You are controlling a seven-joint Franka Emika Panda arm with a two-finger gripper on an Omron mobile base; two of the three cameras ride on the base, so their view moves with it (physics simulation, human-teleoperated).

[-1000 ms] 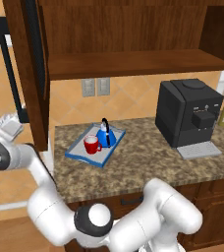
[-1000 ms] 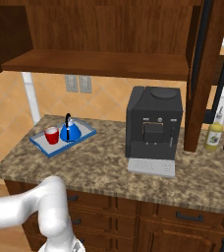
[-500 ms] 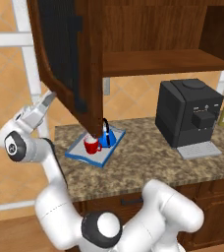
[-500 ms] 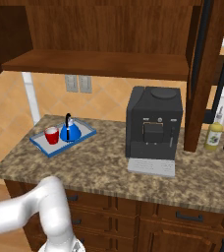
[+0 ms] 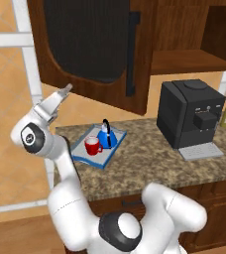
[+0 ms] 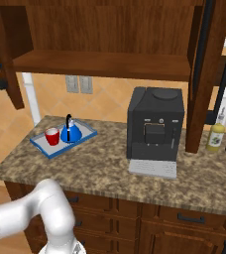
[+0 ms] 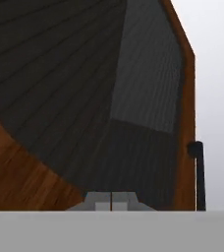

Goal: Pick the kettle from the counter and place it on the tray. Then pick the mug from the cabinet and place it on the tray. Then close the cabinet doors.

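Kettle (image 5: 106, 137) & mug (image 5: 91, 146) both on tray (image 5: 80, 149), left of coffee machine (image 5: 188, 117). I'm on door-closing: my tool (image 5: 65, 91), fingers pinched shut & empty, at left cabinet door (image 5: 92, 47). Next: push it closed, then right door (image 6: 207, 74).

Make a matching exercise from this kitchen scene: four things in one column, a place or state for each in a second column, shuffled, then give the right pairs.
Things:
1. kettle
2. mug
3. coffee machine
4. left cabinet door

Places or states:
A. swung partway toward closed, the gripper at its lower edge
B. red, on the tray beside the blue thing
C. on the counter, off the tray
D. blue with a black handle, on the tray

Pairs: 1-D, 2-B, 3-C, 4-A
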